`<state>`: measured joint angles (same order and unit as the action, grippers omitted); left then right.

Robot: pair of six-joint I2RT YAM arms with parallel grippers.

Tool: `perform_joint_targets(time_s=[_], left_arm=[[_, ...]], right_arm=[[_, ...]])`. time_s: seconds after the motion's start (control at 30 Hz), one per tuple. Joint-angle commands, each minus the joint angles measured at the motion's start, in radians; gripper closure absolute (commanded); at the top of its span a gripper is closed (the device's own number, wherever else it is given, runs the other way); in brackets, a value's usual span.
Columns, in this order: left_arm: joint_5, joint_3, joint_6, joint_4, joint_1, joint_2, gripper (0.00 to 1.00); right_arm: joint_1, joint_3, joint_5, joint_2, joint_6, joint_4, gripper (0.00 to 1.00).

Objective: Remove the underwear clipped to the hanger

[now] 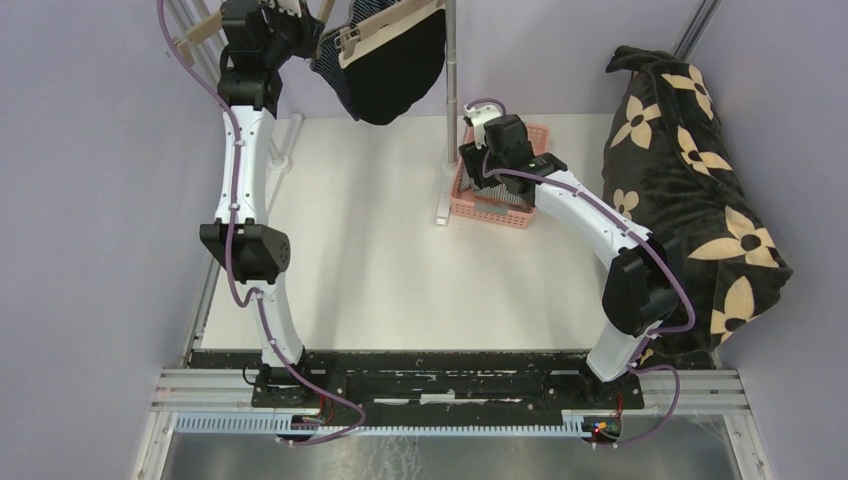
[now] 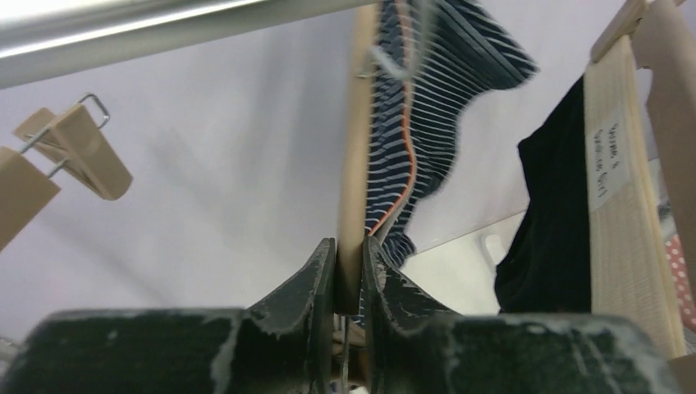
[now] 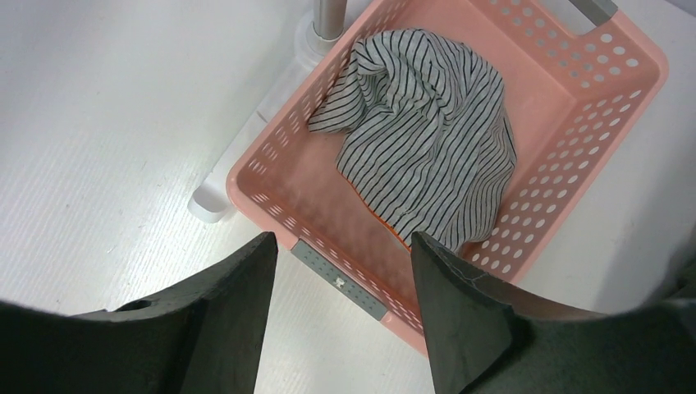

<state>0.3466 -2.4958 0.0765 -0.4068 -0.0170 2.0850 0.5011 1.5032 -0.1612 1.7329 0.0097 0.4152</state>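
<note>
The navy striped brief [image 1: 333,72] and the black brief [image 1: 400,70] hang from wooden hangers [image 1: 385,22] at the top. My left gripper [image 1: 290,35] is raised beside them. In the left wrist view it [image 2: 349,250] is shut on a thin wooden hanger piece [image 2: 354,148], with the navy brief [image 2: 427,107] hanging right behind it and the black brief [image 2: 550,230] to the right. The grey-white striped brief [image 3: 427,139] lies in the pink basket [image 3: 574,148]. My right gripper [image 3: 341,246] hovers open and empty above the basket's near rim.
A metal stand pole [image 1: 450,90] with a white base [image 1: 442,210] stands left of the basket [image 1: 480,212]. A flower-print blanket [image 1: 690,180] is heaped at the right. A loose wooden clip [image 2: 78,152] hangs under the rail [image 2: 123,29].
</note>
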Motion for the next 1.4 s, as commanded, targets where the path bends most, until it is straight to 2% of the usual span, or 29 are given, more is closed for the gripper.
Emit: perform_joint_targets(time_s=[0.0, 0.2, 0.3, 0.5, 0.6, 0.77, 0.87, 1.17, 1.37], left_arm=[[0.038, 0.009, -0.065, 0.095, 0.003, 0.009, 0.81], [0.031, 0.031, -0.136, 0.168, 0.003, 0.013, 0.85], [0.02, 0.031, -0.158, 0.182, 0.003, 0.016, 0.75], [0.017, 0.049, -0.168, 0.209, 0.003, 0.015, 0.68], [0.022, 0.057, -0.173, 0.213, 0.003, 0.019, 0.67], [0.025, 0.061, -0.163, 0.21, 0.003, 0.018, 0.81], [0.028, 0.06, -0.149, 0.202, 0.003, 0.014, 0.96], [0.02, 0.071, -0.175, 0.269, 0.005, -0.005, 0.97], [-0.062, 0.015, -0.184, 0.307, 0.007, -0.021, 0.97]], right_arm=[[0.011, 0.036, -0.017, -0.009, -0.013, -0.033, 0.3], [0.02, 0.018, -0.024, -0.016, -0.024, -0.037, 0.31], [0.021, 0.014, -0.025, -0.018, -0.029, -0.037, 0.3], [0.024, 0.012, -0.024, -0.013, -0.035, -0.037, 0.3], [0.025, 0.017, -0.031, -0.009, -0.037, -0.035, 0.3], [0.027, 0.02, -0.045, -0.007, -0.042, -0.034, 0.29], [0.028, 0.02, -0.044, -0.004, -0.041, -0.034, 0.29], [0.036, 0.016, -0.037, 0.009, -0.034, -0.035, 0.3], [0.036, 0.01, -0.036, 0.014, -0.031, -0.035, 0.3]])
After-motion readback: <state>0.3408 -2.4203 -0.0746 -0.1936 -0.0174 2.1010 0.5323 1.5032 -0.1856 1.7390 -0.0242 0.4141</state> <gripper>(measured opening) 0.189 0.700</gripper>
